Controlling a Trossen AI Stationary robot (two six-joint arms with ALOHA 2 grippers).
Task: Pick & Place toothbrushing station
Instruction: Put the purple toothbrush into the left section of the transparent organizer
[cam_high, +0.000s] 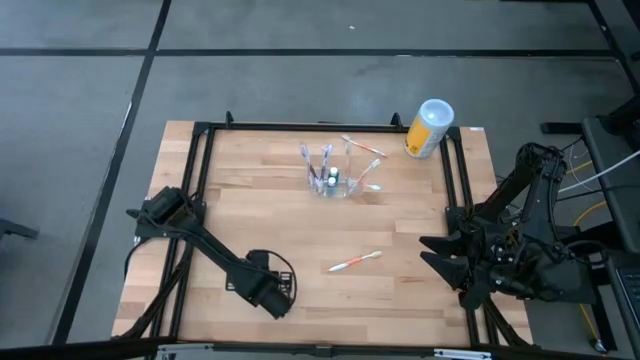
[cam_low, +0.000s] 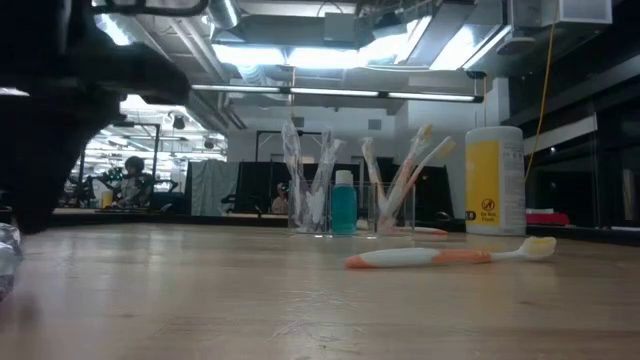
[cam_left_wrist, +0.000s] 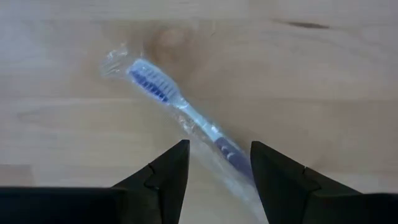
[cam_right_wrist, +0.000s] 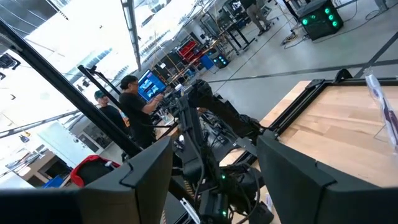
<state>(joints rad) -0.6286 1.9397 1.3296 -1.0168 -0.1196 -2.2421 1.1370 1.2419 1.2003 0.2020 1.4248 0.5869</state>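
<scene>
The toothbrushing station (cam_high: 335, 178) is a clear holder standing at the table's far middle, with several toothbrushes upright in it; the low view shows the station (cam_low: 345, 205) too. A blue toothbrush in a clear wrapper (cam_left_wrist: 180, 106) lies flat on the wood near the front left. My left gripper (cam_left_wrist: 217, 171) points down over it, open, one finger on either side of the handle's wrapped end, touching nothing that I can see. In the high view my left gripper (cam_high: 277, 297) hides that brush. My right gripper (cam_high: 434, 254) waits open at the table's right edge.
An orange and white toothbrush (cam_high: 355, 262) lies loose on the table right of my left gripper. A yellow canister with a white lid (cam_high: 429, 128) stands at the far right corner. A black frame (cam_high: 200, 170) runs along the table's edges. People show in the room beyond.
</scene>
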